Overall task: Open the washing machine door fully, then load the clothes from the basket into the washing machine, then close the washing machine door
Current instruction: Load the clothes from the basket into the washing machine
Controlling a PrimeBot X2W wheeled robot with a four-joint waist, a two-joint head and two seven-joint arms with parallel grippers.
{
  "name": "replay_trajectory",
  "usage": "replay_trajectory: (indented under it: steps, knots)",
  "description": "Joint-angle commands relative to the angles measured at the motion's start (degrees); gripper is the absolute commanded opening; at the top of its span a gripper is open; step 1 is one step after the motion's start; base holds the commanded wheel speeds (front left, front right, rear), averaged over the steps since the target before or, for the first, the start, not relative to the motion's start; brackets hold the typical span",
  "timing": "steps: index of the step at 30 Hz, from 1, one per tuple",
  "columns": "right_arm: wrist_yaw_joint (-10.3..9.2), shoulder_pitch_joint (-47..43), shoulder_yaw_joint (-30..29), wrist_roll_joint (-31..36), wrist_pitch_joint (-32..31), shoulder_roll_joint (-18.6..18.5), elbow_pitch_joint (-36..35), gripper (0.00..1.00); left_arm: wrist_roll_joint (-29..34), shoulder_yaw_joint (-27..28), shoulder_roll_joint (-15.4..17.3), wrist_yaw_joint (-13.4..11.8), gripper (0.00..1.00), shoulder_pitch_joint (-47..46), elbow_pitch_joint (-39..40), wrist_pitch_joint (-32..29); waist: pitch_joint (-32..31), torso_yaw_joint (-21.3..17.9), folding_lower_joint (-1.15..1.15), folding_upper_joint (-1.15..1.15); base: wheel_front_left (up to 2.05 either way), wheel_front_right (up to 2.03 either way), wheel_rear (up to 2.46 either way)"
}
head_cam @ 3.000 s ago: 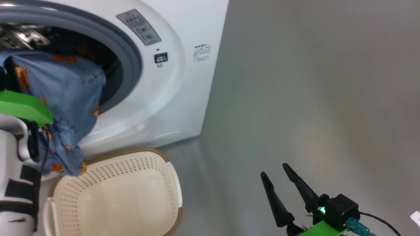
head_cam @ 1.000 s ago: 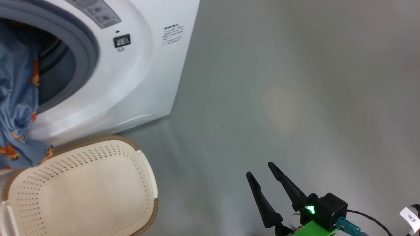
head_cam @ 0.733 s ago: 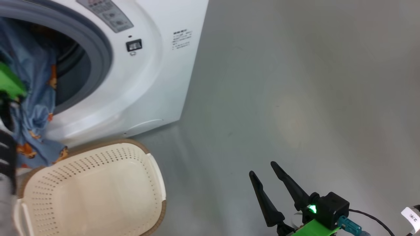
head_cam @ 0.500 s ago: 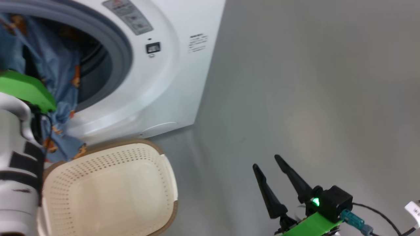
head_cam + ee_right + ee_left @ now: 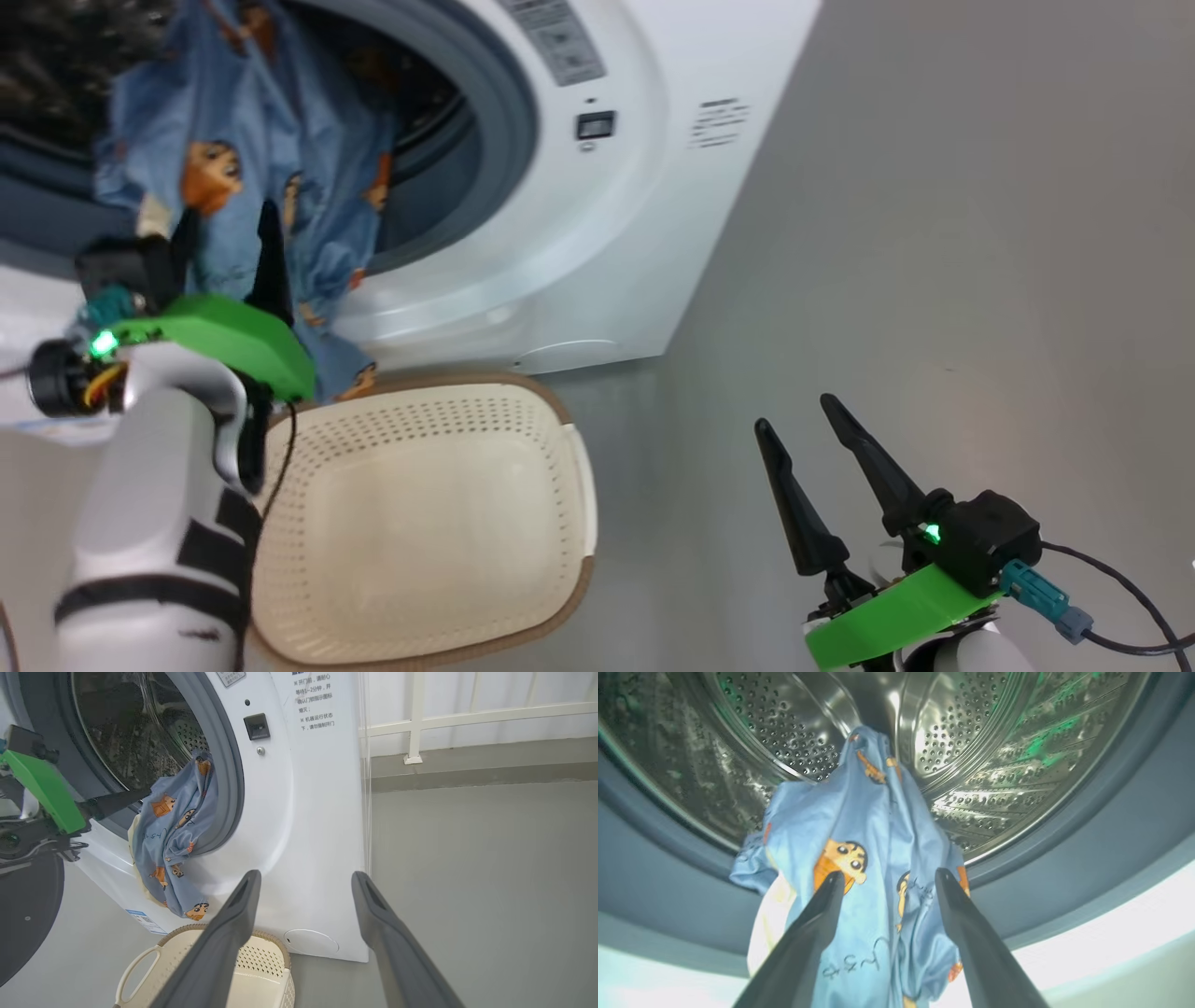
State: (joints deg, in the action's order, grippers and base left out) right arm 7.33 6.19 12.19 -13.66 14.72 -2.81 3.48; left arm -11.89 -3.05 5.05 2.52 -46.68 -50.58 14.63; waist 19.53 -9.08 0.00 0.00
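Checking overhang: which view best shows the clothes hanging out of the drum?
Right wrist view: the clothes show whole, draping over the gasket down the washing machine's front. Left wrist view cuts off their lower end; in the head view the left arm covers part.

Soft, even light all round; bright glints on the drum (image 5: 971,742), the washer (image 5: 1111,938) front below it blown out white

Right gripper (image 5: 303,873): 2 fingers spread wide. Washing machine (image 5: 308,812) dead ahead, drum mouth up-left of the fingertips. Clothes (image 5: 173,835) drape out over the grey gasket (image 5: 231,779) and hang down the white front, left of the gripper. Basket (image 5: 268,963) sits below them, partly behind 1 finger. Left gripper (image 5: 135,798) further left, fingertip at the cloth's upper edge.
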Motion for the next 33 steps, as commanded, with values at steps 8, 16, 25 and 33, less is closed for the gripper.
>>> replay_trajectory:
  steps: [8,16,25,33]
  knots:
    - [0.16,2.1,-0.4,2.0,0.3,-0.1,-1.7,1.0,-0.4,1.1,0.1,-0.4,1.0,10.4,14.2,0.4,1.2,5.7,0.0,0.0,0.0,0.0,0.0]
    - [0.16,2.1,-1.3,2.8,0.3,-0.1,-1.7,1.0,-2.1,0.9,-1.2,0.0,1.0,21.3,25.6,0.4,1.1,6.8,0.0,0.0,0.0,0.0,0.0]
    - [0.16,0.9,-0.8,3.7,0.3,-0.1,-0.8,1.0,-3.1,1.4,-1.6,0.2,1.0,28.6,31.5,0.4,-1.1,7.3,0.0,0.0,0.0,0.0,0.0]
    - [0.16,-1.4,-0.3,3.7,0.3,-0.4,-0.3,1.0,-1.4,1.7,-1.7,-0.4,1.0,35.7,36.3,0.4,-4.3,7.0,0.0,0.0,0.0,0.0,0.0]
